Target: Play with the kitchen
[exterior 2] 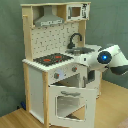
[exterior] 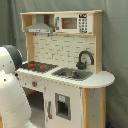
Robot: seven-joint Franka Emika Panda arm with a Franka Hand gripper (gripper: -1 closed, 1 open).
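Observation:
The kitchen (exterior: 65,50) of pale wood and white panels shows in both exterior views. It has a red-ringed black hob (exterior 2: 52,59), a black tap (exterior 2: 75,39), a sink (exterior: 73,74) and a grey hood (exterior: 39,27). In the second exterior view the windowed oven door (exterior 2: 69,102) stands tilted open toward the front. My white arm (exterior 2: 104,58) reaches in from the second exterior view's right to the counter's front edge. The gripper (exterior 2: 88,75) is a dark shape just below it, beside the open oven. In the first exterior view the arm (exterior: 11,95) hides the oven side.
A microwave panel (exterior: 73,23) sits in the top shelf next to the hood. A white cupboard door with a dark window (exterior: 62,106) is shut under the sink. Grey cloth (exterior 2: 12,60) hangs behind the kitchen, which stands on a wooden floor (exterior 2: 20,120).

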